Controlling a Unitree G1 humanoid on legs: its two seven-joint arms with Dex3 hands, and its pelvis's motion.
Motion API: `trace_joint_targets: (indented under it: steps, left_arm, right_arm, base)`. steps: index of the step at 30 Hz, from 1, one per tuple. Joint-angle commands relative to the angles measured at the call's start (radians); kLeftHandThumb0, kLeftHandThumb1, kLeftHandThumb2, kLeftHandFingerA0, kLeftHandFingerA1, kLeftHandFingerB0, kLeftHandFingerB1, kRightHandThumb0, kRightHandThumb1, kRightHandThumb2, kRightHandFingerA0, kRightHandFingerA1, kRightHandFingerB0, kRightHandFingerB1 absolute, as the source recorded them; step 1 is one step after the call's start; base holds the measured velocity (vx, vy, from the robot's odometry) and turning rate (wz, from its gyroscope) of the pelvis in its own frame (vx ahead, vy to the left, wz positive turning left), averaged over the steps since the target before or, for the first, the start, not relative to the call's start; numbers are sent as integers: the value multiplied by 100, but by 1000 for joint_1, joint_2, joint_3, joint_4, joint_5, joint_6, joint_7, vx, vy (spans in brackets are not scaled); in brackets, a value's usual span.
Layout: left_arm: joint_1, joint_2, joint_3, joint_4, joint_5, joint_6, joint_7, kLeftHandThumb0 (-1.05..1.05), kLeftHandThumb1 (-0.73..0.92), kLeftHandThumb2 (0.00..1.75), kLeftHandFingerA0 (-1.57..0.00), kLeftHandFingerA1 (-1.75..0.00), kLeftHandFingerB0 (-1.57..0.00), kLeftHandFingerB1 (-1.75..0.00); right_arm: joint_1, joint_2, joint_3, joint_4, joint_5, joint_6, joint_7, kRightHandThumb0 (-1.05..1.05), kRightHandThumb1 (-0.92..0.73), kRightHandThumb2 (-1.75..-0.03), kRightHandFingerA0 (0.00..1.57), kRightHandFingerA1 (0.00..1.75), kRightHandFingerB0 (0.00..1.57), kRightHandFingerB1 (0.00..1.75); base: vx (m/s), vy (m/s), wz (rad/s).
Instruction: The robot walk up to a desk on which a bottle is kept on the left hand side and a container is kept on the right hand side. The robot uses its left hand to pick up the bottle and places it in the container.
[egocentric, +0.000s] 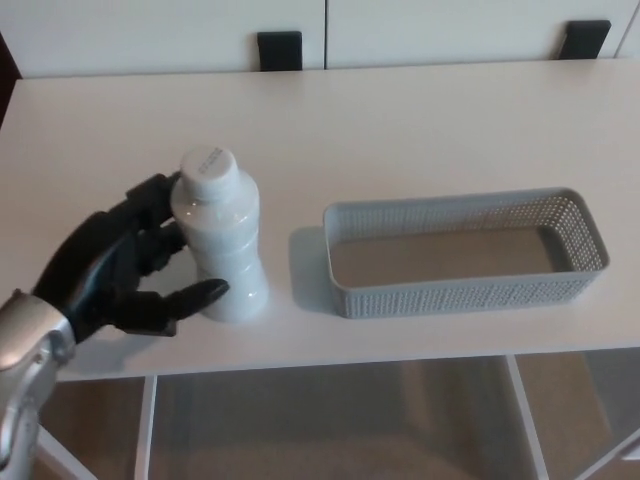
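Your black left hand is spread, fingers cupping the white plastic bottle just to its right, not yet clamped. Close firmly mid-body before lifting; the grey perforated basket waits further right.

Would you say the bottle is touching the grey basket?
Apart. The head view shows a strip of bare white desk between the bottle and the basket's near end.
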Motion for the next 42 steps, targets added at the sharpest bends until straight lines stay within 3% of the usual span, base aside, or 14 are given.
trace_joint_targets:
  steps: [1, 3, 4, 14, 15, 16, 17, 20, 22, 23, 24, 28, 30, 42]
  left_arm:
    - [-14, -21, -10, -16, 1, 92, 30, -59, 45, 55, -7, -28, 0, -21]
    - [-13, -25, -13, -18, 2, 96, 32, -59, 39, 74, -5, -31, -5, -13]
    - [-19, -31, -15, -19, 3, 104, 35, -56, 48, 54, -8, -28, 0, -20]
    - [-168, -126, -46, 92, 67, 188, 162, -61, 41, 74, -32, -46, -3, -18]
    - [-206, -143, -57, 122, 92, 194, 195, -31, 29, 86, 0, -46, 0, -48]
    - [-235, -157, -65, 145, 109, 201, 220, -31, 29, 86, 0, -46, 0, -48]
    - [-252, -165, -67, 157, 114, 206, 232, -52, 44, 68, -33, -42, -7, -22]
    - [-316, -224, -51, 207, 116, 223, 307, -48, 43, 67, -51, -48, -7, -22]
    - [-353, -283, -19, 233, 106, 230, 387, -24, 58, 58, -100, -56, -25, -31]
    - [-364, -305, -5, 238, 102, 234, 419, -24, 58, 58, -100, -56, -25, -31]
    - [-375, -330, 2, 247, 108, 216, 458, -13, 80, 64, -112, -93, -45, -38]
    - [-386, -359, 4, 263, 127, 165, 492, -7, 85, 65, -110, -138, -77, -54]
    - [-381, -355, 1, 259, 135, 156, 479, -4, 80, 69, -109, -141, -82, -86]
    - [-452, -335, 30, 62, 105, 215, 451, -7, 86, 65, -106, -126, -73, -94]
  right_arm:
    - [5, -10, -3, -6, -13, -22, -11, -37, -53, -56, 45, 53, 38, 43]
    - [5, -10, -3, -6, -12, -19, -11, -38, -54, -56, 45, 52, 39, 42]
    - [3, -11, -2, -12, -13, -14, -13, -38, -54, -56, 46, 51, 38, 42]
    - [3, 2, 6, -50, -3, 7, -18, -36, -53, -55, 47, 53, 39, 43]
    - [-1, 3, 8, -53, -3, 11, -19, -38, -53, -56, 48, 55, 40, 44]
    - [-4, 3, 9, -55, -3, 9, -18, -38, -53, -56, 48, 55, 40, 44]
    - [-11, 2, 9, -50, -4, 8, -18, -38, -53, -56, 49, 55, 41, 44]
    - [-15, 2, 15, -69, -9, 20, -24, -38, -54, -56, 48, 55, 40, 44]
    - [-18, -1, 20, -83, -19, 31, -33, -36, -54, -56, 47, 53, 39, 43]
    - [-20, 0, 21, -88, -19, 39, -37, -36, -54, -56, 47, 53, 39, 43]
    - [-23, 0, 20, -85, -16, 38, -37, -37, -54, -56, 46, 53, 38, 43]
    - [-29, -6, 19, -76, -14, 29, -30, -39, -53, -56, 48, 54, 40, 43]
    - [-34, -11, 19, -70, -13, 23, -25, -37, -54, -56, 46, 55, 38, 44]
    - [-63, -24, 21, -76, -20, 39, -32, -36, -54, -56, 47, 54, 42, 44]
  base:
    - [0, 0, 0]
    - [0, 0, 0]
    - [0, 0, 0]
    - [0, 0, 0]
    - [0, 0, 0]
    - [0, 0, 0]
    - [0, 0, 0]
    - [0, 0, 0]
    - [0, 0, 0]
    - [0, 0, 0]
    - [0, 0, 0]
    - [0, 0, 0]
    - [0, 0, 0]
    - [0, 0, 0]
